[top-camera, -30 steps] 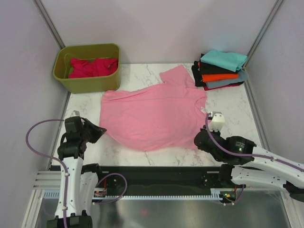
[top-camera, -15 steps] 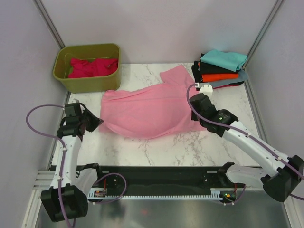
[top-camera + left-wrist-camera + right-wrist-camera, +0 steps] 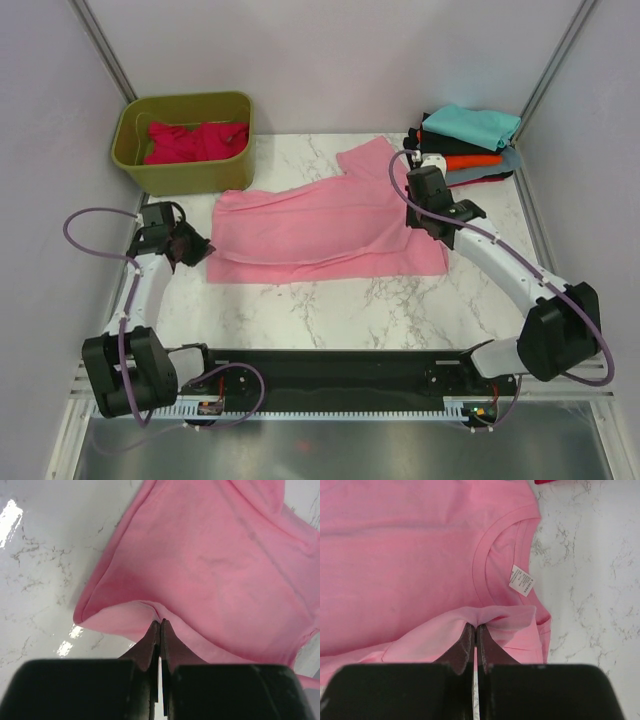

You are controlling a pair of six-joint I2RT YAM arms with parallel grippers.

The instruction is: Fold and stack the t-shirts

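Observation:
The light pink t-shirt [image 3: 320, 225] lies on the marble table, its near half folded back over the rest. My left gripper [image 3: 197, 247] is shut on its left edge; the left wrist view shows the jaws [image 3: 160, 622] pinching a fold of pink cloth [image 3: 225, 555]. My right gripper [image 3: 418, 215] is shut on the shirt's right edge near the collar; the right wrist view shows it [image 3: 475, 626] pinching a lifted flap above the collar and white label [image 3: 521, 580]. A crimson t-shirt [image 3: 195, 140] lies in the tub. Folded teal [image 3: 472, 124], black [image 3: 420, 150], orange [image 3: 470, 160] and grey-blue [image 3: 480, 175] shirts are stacked at the back right.
The olive-green plastic tub [image 3: 135, 170] stands at the back left. Grey walls enclose the table on three sides. The black rail [image 3: 330, 370] with the arm bases runs along the near edge. Purple cables loop from both arms.
Both grippers have carried the shirt's near edge away from me, folding it over the upper part. The shirt now shows as a shorter band. The right arm has stretched toward the stack.

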